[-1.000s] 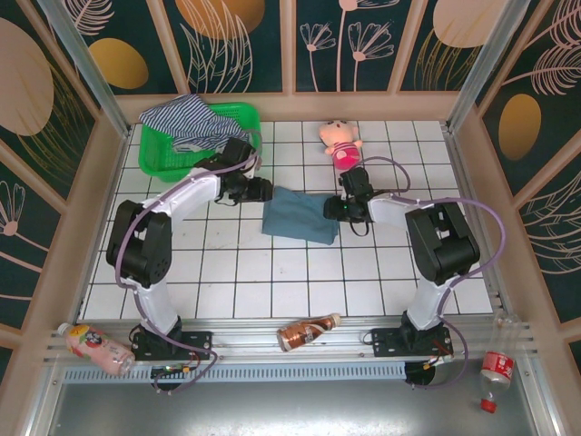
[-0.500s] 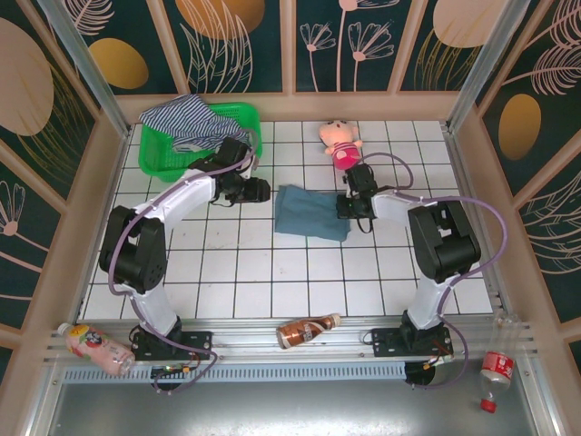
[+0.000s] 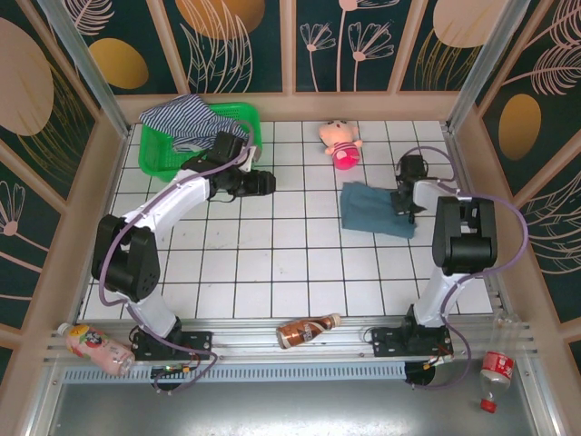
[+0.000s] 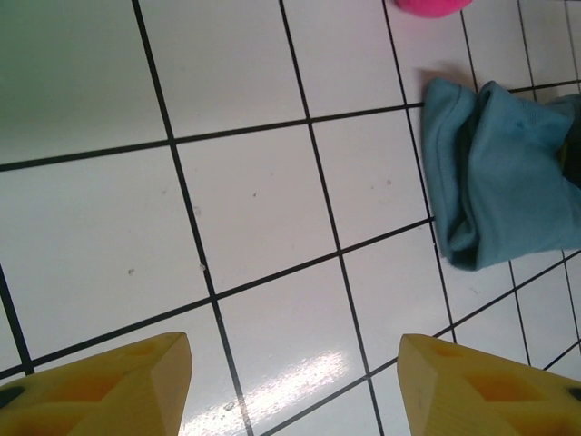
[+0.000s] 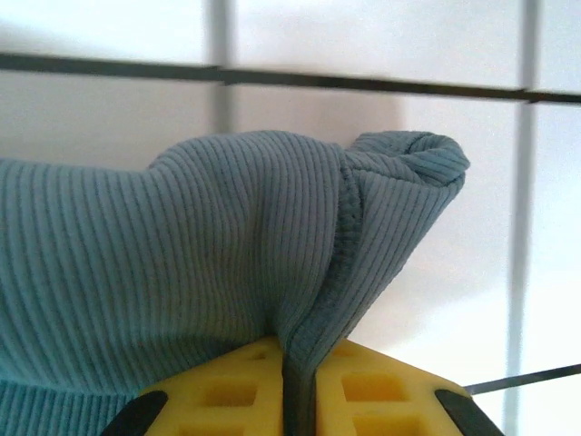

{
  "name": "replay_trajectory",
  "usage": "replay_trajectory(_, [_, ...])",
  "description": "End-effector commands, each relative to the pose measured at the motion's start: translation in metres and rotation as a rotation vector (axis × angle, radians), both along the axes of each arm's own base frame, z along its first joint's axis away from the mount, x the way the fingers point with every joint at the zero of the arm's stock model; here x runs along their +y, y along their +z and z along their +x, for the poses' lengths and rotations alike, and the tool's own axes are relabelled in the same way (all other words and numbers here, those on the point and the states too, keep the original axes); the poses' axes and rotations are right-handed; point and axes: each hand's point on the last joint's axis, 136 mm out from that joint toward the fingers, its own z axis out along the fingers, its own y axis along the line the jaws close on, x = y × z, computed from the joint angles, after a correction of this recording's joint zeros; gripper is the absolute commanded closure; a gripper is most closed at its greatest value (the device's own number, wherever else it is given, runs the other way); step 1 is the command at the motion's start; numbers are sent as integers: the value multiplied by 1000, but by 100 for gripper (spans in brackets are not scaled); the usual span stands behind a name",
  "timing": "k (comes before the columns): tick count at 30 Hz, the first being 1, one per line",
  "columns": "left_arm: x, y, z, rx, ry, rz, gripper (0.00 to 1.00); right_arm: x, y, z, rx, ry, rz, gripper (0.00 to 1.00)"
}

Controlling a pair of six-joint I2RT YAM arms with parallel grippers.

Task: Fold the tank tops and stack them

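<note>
Teal tank top: soft ribbed knit, lying bunched in a rough rectangle on the white-tiled tabletop, about 3 o'clock from centre. Right gripper is reaching in from the cloth's 3 o'clock side, yellow jaws clenching a pinched fold of its hemmed edge. Left gripper is hovering over bare tile, arm stretching long, jaws standing apart and holding nothing. Striped tank top is draping limp over the green basket at 10 o'clock.

One tank top lies over the basket at upper left, while the other tank top lies right of centre, below and right of the doll.
</note>
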Motion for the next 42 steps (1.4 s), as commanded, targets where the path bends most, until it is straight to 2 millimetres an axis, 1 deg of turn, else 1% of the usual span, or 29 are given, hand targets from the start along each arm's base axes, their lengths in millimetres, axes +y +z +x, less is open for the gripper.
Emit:
replay_trajectory(1, [0, 30, 11, -76, 3, -11, 36, -47, 11, 23, 20, 23, -198, 86])
replay_trajectory(2, [1, 33, 14, -89, 7, -3, 35, -57, 14, 32, 11, 22, -231, 85])
replay_trajectory(5, [4, 40, 19, -116, 20, 11, 30, -74, 22, 56, 3, -9, -260, 83])
replay_trajectory(6, [4, 42, 21, -126, 24, 14, 29, -77, 22, 63, 5, -2, -277, 82])
replay_trajectory(8, [5, 44, 24, -133, 30, 17, 26, -73, 28, 76, -22, 18, -294, 81])
replay_trajectory(9, [5, 44, 24, -130, 30, 19, 26, -74, 29, 80, -26, 12, -304, 81])
replay_trajectory(11, [6, 46, 23, -127, 28, 24, 25, -82, 23, 85, 1, -6, -307, 81])
replay_trajectory(12, [6, 46, 22, -126, 27, 26, 25, -84, 24, 91, -2, -16, -301, 81])
replay_trajectory(13, [7, 37, 23, -106, 24, 39, 25, -86, 27, 96, -11, -29, -292, 81])
replay_trajectory(14, [8, 33, 24, -98, 24, 48, 25, -90, 29, 99, -14, -50, -281, 82])
replay_trajectory(18, [15, 28, 25, -85, 29, 75, 25, -102, 30, 111, -3, -83, -299, 82])
replay_trajectory(19, [17, 26, 26, -82, 32, 81, 25, -106, 30, 113, 1, -98, -297, 85])
replay_trajectory(21, [19, 23, 25, -71, 31, 86, 25, -110, 31, 113, 14, -121, -279, 86])
replay_trajectory(23, [19, 21, 25, -66, 31, 91, 25, -110, 30, 112, 20, -118, -281, 86])
replay_trajectory(24, [20, 21, 25, -65, 30, 95, 25, -109, 32, 111, 17, -126, -273, 84])
replay_trajectory(26, [22, 20, 24, -61, 29, 110, 25, -102, 40, 113, -31, -127, -212, 80])
replay_trajectory(29, [26, 23, 23, -63, 32, 127, 25, -79, 70, 120, -157, -107, -109, 75])
replay_trajectory(31, [29, 25, 21, -66, 38, 137, 25, -50, 82, 116, -199, -69, 49, 71])
replay_trajectory(32, [30, 25, 19, -66, 42, 140, 25, -38, 83, 110, -207, -56, 120, 69])
replay_trajectory(33, [32, 25, 18, -64, 45, 142, 25, -16, 82, 100, -207, -27, 217, 67])
replay_trajectory(34, [33, 24, 16, -62, 49, 144, 25, 0, 80, 91, -199, -6, 278, 64])
replay_trajectory(35, [34, 20, 15, -56, 50, 147, 25, 14, 74, 81, -181, 9, 319, 62])
replay_trajectory(37, [36, 16, 13, -45, 51, 158, 25, 36, 61, 57, -153, 23, 352, 58])
replay_trajectory(38, [37, 14, 12, -39, 50, 163, 25, 45, 54, 49, -146, 25, 382, 57])
replay_trajectory(40, [41, 25, 9, -64, 55, 167, 25, 60, 40, 37, -153, 5, 446, 54])
replay_trajectory(42, [46, 28, 10, -72, 66, 181, 24, 64, 29, 34, -148, -16, 455, 54])
